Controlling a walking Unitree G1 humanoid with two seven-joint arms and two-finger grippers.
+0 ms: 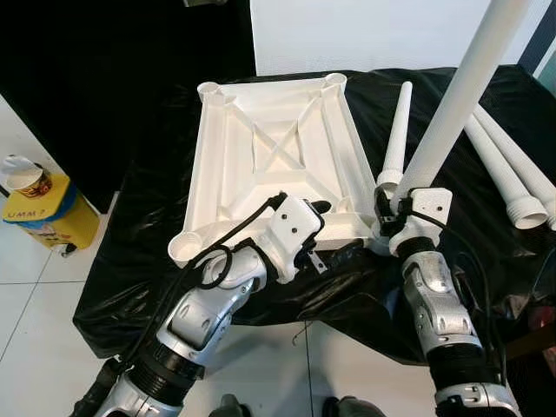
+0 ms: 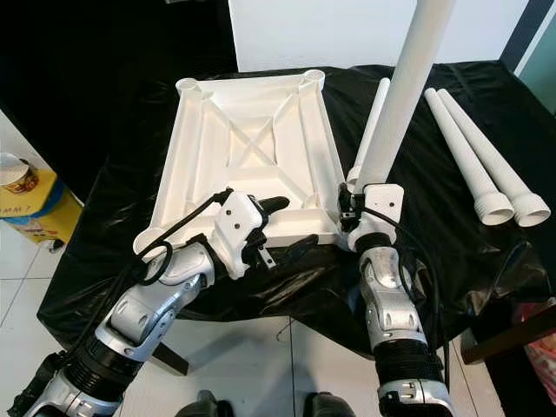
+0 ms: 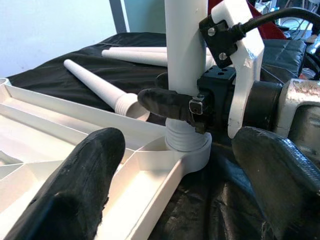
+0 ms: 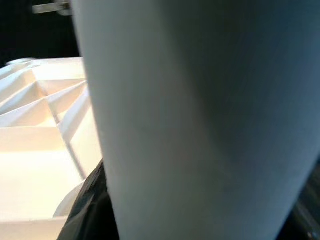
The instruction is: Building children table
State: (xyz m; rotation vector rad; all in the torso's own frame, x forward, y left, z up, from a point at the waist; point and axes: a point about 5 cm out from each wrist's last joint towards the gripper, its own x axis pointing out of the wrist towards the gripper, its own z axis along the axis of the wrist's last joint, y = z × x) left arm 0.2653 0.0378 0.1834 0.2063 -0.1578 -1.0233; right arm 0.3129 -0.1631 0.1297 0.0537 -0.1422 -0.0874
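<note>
**Tabletop upside down, one leg standing in its corner socket**

Tabletop, white plastic, lies underside up on a black sheet spread over a low surface, its crossed ribs and four round corner sockets facing the ceiling. At the near corner on the robot's right an upright leg stands with its threaded end sitting in the socket; the left wrist view shows the ridges of the thread just above the socket's rim.

The right gripper is clamped around this leg low down, just above the thread, one black finger curling across the front of the tube. The right wrist view is mostly pale tube, with the ribbed tabletop beside it.

The left gripper sits at the near edge of the tabletop, close to that same corner. Its two black fingers are spread wide with nothing between them, one over the tabletop's inner tray and the other over the sheet outside the rim.

A loose leg lies on the sheet just beside the tabletop's right edge. Two more legs lie side by side farther right, threaded ends toward the robot.

On the tiled floor to the left stands a yellow box with a small tub on top.
</note>
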